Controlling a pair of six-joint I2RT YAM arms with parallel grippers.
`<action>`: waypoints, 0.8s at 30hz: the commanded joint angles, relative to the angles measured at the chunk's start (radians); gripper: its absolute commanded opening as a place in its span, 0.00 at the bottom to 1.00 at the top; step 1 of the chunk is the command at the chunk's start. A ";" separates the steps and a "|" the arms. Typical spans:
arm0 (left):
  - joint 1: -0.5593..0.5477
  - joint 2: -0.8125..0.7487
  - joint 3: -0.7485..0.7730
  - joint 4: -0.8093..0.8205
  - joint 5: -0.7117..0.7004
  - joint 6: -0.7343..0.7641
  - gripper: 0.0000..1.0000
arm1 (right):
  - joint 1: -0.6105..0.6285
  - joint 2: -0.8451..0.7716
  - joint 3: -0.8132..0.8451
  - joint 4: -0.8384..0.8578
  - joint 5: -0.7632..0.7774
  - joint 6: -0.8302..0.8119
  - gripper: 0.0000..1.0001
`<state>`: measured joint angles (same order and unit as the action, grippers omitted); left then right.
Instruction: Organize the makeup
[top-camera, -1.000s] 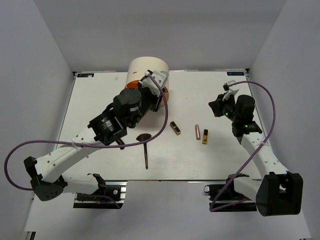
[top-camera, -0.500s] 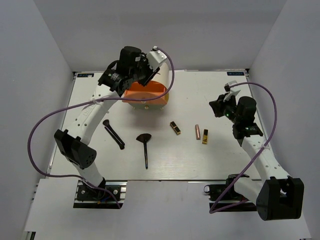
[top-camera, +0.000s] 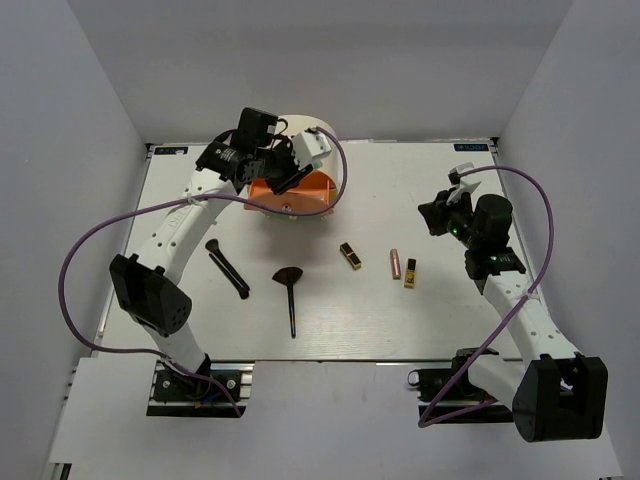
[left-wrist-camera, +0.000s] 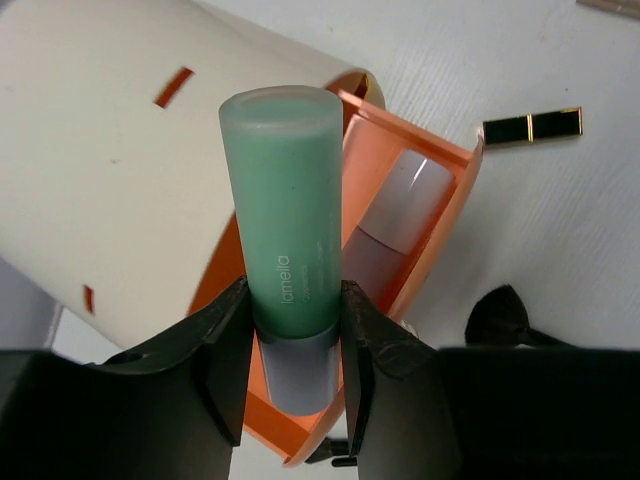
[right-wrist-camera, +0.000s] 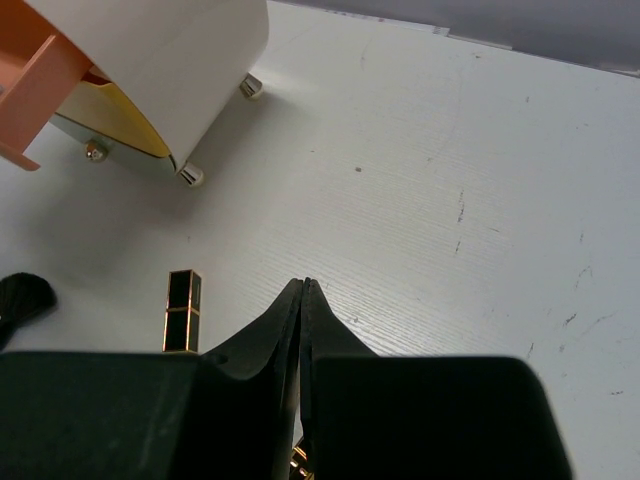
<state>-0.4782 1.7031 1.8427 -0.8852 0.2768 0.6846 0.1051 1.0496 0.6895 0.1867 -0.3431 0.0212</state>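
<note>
Since a second ago the left arm has swung off the middle of the table (top-camera: 400, 320) to the cream box (top-camera: 300, 128) at the rear, uncovering the stick brush (top-camera: 228, 268); the right arm has kept its place. At the box the left hand (left-wrist-camera: 292, 310) is closed about halfway on the mint-green tube (left-wrist-camera: 290, 200), its fingers (left-wrist-camera: 228, 335) pressing the tube's lower part where the pale cap begins, and the green end points away from the wrist. The tube hangs over the orange drawer (left-wrist-camera: 450, 210), which stands pulled out of the box's side. One thing lies in that drawer: the small white bottle (left-wrist-camera: 395, 215), on its side along the drawer's far wall, just beside the tube in the wrist view; whether the two touch cannot be told. A yellow drawer (right-wrist-camera: 115, 125) shows at the box's base under the orange one, and nothing of its inside can be seen. The other makeup lies loose on the table in front of the box: the stick brush to the left, the fan brush (top-camera: 290, 290) beside it, then the left lipstick (top-camera: 350, 255), the rose-gold tube (top-camera: 395, 262) and, just beside that, the right lipstick (top-camera: 410, 272). Well apart from the box, the right hand (right-wrist-camera: 303, 295) hovers above the table's right side with its fingers pressed together, holding nothing.
</note>
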 joint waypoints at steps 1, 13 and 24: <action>0.016 -0.034 -0.049 -0.020 0.001 0.029 0.00 | -0.002 -0.008 0.005 0.040 -0.010 0.014 0.05; 0.026 -0.049 -0.056 0.074 -0.108 0.046 0.12 | -0.002 -0.003 0.002 0.040 -0.017 0.020 0.04; 0.026 -0.057 -0.071 0.092 -0.129 0.035 0.50 | -0.002 0.004 -0.001 0.045 -0.020 0.020 0.04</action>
<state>-0.4534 1.7046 1.7760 -0.8207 0.1539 0.7181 0.1051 1.0500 0.6895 0.1867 -0.3508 0.0277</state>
